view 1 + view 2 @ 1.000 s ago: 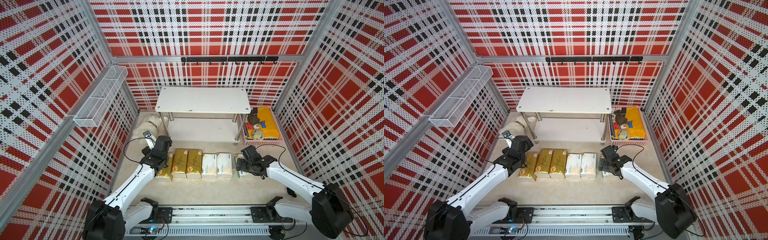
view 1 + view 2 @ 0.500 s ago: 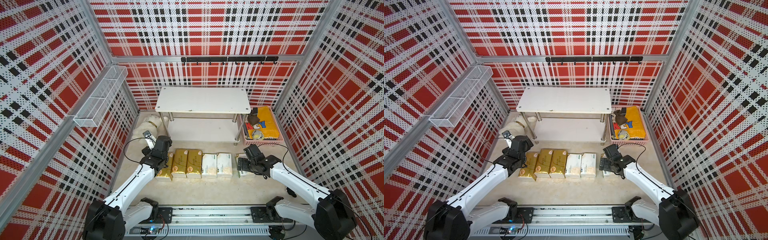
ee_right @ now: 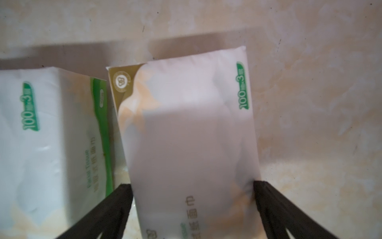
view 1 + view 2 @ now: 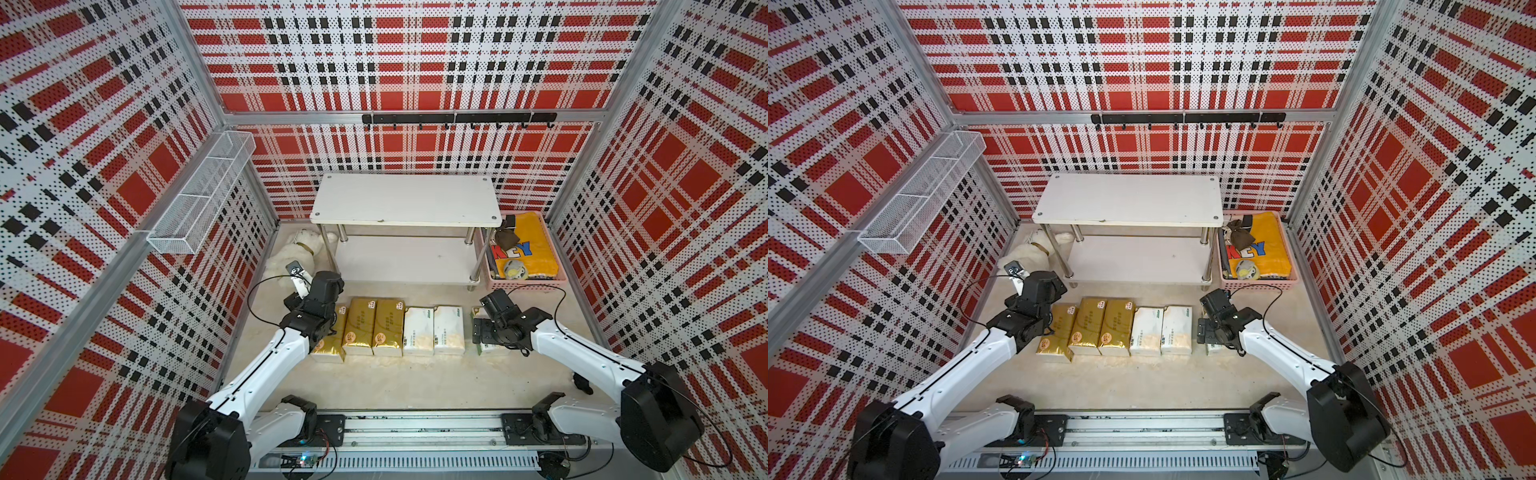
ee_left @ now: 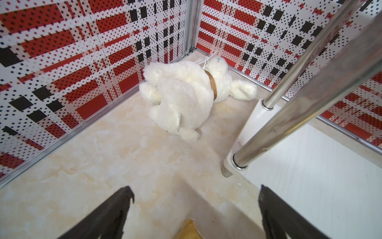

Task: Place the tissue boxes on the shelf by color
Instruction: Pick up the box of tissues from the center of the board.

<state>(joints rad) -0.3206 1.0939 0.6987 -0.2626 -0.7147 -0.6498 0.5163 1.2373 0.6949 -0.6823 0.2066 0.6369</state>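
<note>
Six tissue boxes lie in a row on the floor before the shelf (image 4: 405,199): three gold (image 4: 361,326) at the left, three white (image 4: 419,334) at the right. Both shelf boards are bare. My left gripper (image 4: 328,309) hangs open over the far end of the leftmost gold pack (image 4: 332,347), whose corner (image 5: 189,229) shows between the fingers (image 5: 115,207). My right gripper (image 4: 492,332) is open and straddles the rightmost white pack (image 3: 190,134), a finger close along each long side. That pack lies on the floor, mostly hidden under the gripper in both top views.
A white plush toy (image 4: 299,253) lies left of the shelf, close to its chrome leg (image 5: 289,115). A pink crate (image 4: 525,284) of clothes stands to the shelf's right. A wire basket (image 4: 199,199) hangs on the left wall.
The right arm has shifted slightly over the rightmost white pack. The left arm and all packs have stayed put.
</note>
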